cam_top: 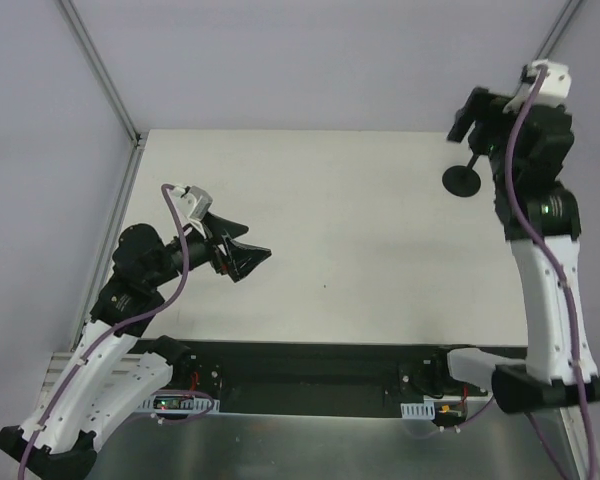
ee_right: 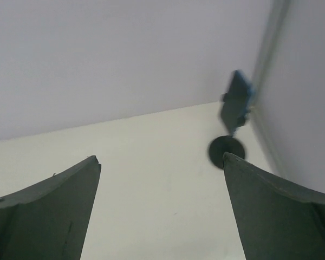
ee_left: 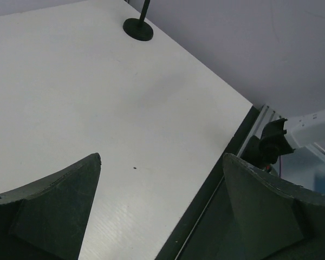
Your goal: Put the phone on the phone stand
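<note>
**Phone looking placed**

The right end effector [ee_right: 160,162] is hovering spread, empty; beyond it the phone [ee_right: 237,103] is sitting atop the phone stand [ee_right: 226,150] on the tabletop [ee_right: 151,146]. The left end effector [ee_left: 162,162] is hanging spread. Only withdrawing seems left.

Phone [ee_right: 237,103] seated on phone stand [ee_right: 226,151], which stands at the far right corner of the table [cam_top: 330,220].

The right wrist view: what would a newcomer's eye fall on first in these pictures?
The phone, blue-edged, perched on top of the black phone stand near the table's far right corner, draws the eye first. The right fingers stand wide open, apart from it, and the left fingers gape above the table's left side.
</note>
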{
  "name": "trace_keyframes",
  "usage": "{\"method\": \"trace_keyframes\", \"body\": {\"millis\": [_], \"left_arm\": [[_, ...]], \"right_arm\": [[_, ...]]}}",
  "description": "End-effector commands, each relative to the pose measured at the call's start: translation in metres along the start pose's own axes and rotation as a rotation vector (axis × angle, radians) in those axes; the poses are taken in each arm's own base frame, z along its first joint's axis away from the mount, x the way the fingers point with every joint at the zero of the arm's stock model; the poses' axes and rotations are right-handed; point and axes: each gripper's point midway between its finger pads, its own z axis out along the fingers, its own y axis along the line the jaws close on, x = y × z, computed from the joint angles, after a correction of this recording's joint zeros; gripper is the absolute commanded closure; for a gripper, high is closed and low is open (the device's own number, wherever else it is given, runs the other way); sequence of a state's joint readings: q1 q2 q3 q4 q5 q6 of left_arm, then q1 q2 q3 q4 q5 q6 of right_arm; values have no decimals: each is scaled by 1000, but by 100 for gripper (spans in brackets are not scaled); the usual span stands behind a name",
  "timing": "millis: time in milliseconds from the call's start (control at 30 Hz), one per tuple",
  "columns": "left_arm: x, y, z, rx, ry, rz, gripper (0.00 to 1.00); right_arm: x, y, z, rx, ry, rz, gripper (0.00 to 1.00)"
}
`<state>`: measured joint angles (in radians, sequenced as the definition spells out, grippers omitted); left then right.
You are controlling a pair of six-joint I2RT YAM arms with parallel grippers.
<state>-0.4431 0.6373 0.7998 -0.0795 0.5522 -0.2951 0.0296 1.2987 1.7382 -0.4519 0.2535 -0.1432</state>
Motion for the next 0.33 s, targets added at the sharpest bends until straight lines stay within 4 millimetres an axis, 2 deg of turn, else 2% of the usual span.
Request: {"method": "trace_keyframes", "body": {"millis": [0,33,67,100,133,200,233,267,300], "left_arm": [[-13,-5,-11,-55,-52,-187,6],[-16,-12,-16,-44,-70,-215,6],[-18,-14,-18,-40,-80,-225,5],[-20,-19,-22,-30,-90,-230,4],[-25,-26,-28,-13,-111,-234,2],[-35,-35,-36,4,-142,-223,2],[-41,-42,-42,18,-167,-210,1],[-47,-46,-46,24,-185,-199,1],[-61,-56,-54,41,-218,-177,1]], "right_arm": [[92,46,-74,-165,200,-57,4],[93,58,-103,-286,186,-32,4],[129,69,-116,-358,256,-66,4],[136,68,-129,-382,265,-48,4],[136,58,-154,-423,246,-29,4],[145,42,-173,-425,220,-15,4],[138,26,-193,-422,176,-2,4],[131,16,-203,-414,149,5,4],[114,6,-217,-408,93,35,4]]}}
